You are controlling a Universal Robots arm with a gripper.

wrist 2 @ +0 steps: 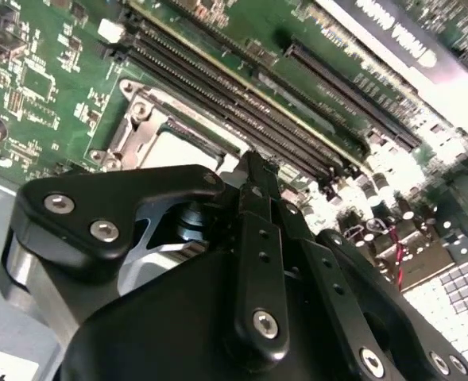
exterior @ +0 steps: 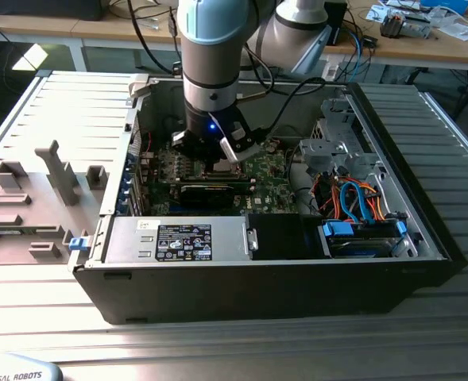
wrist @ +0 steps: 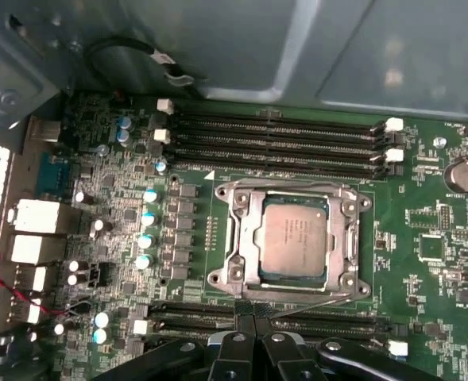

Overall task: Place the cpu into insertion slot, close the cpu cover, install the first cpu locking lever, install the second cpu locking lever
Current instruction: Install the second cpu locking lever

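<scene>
Motherboard [wrist: 424, 238] — cpu cover [wrist: 293, 194] edge — end effector [wrist: 253, 321]

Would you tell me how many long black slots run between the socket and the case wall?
4, parallel, from wall to socket: first, second, third, fourth. Others beyond the socket are partly hidden by the gripper.

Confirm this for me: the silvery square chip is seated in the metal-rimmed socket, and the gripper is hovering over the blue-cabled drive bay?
Not quite. The silvery square chip does sit in the metal-rimmed socket, but the gripper is down at the socket's edge, beside the long black slots, as the first wrist view shows.
</scene>
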